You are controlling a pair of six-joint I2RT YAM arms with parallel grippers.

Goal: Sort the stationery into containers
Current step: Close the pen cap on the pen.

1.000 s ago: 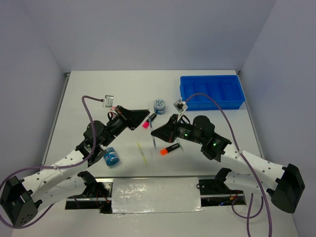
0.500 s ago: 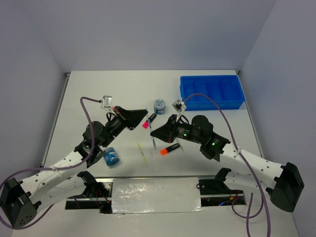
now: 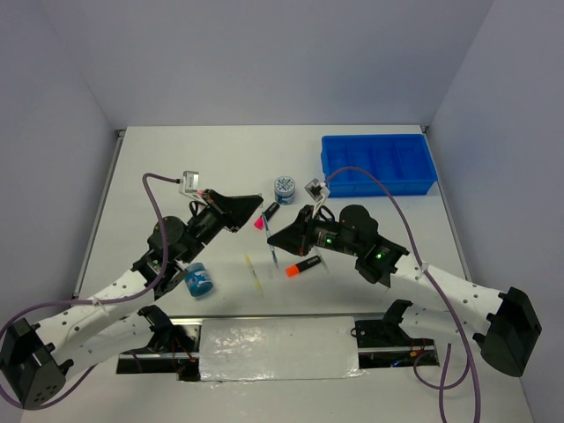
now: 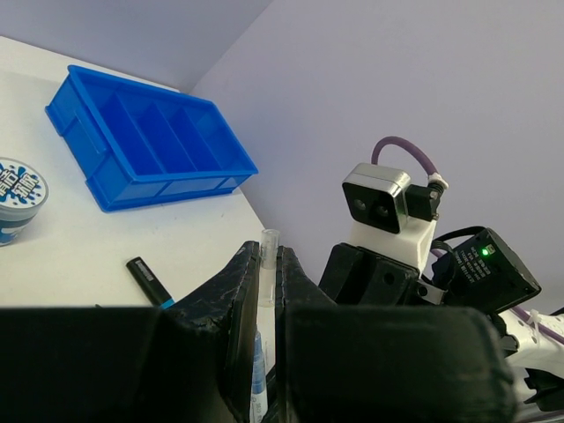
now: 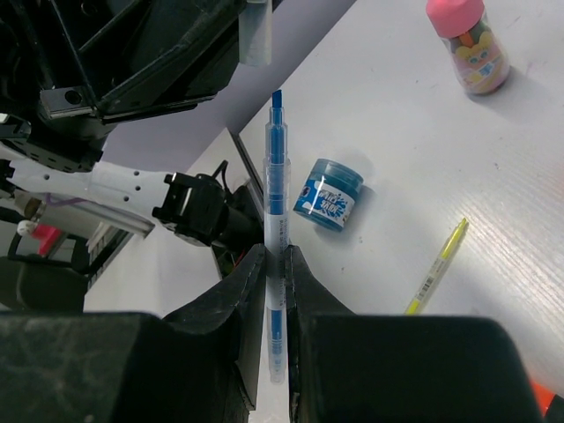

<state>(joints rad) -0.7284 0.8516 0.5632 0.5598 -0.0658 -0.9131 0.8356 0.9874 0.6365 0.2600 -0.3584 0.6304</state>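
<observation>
My left gripper (image 3: pixel 257 203) (image 4: pixel 267 251) is shut on a clear pen cap (image 4: pixel 269 264), which also shows in the right wrist view (image 5: pixel 254 35). My right gripper (image 3: pixel 278 236) (image 5: pixel 275 251) is shut on a blue pen (image 5: pixel 276 176) whose bare tip points at the cap, a short gap away. On the table lie a pink-capped bottle (image 5: pixel 467 44), a blue jar (image 3: pixel 201 280) (image 5: pixel 333 194) on its side, a second blue jar (image 3: pixel 284 188), an orange-capped marker (image 3: pixel 302 265), a yellow-green pen (image 3: pixel 254 273) and a black marker (image 4: pixel 150 280). The blue tray (image 3: pixel 379 163) (image 4: pixel 150 145) stands at the far right.
Both grippers meet above the middle of the table, over the loose items. The right arm's camera (image 4: pixel 379 207) and purple cable sit close in front of the left gripper. Grey walls close the table on three sides.
The right gripper has crept a little to the left, toward the left gripper. The left gripper has barely moved. Both holds are unchanged.
</observation>
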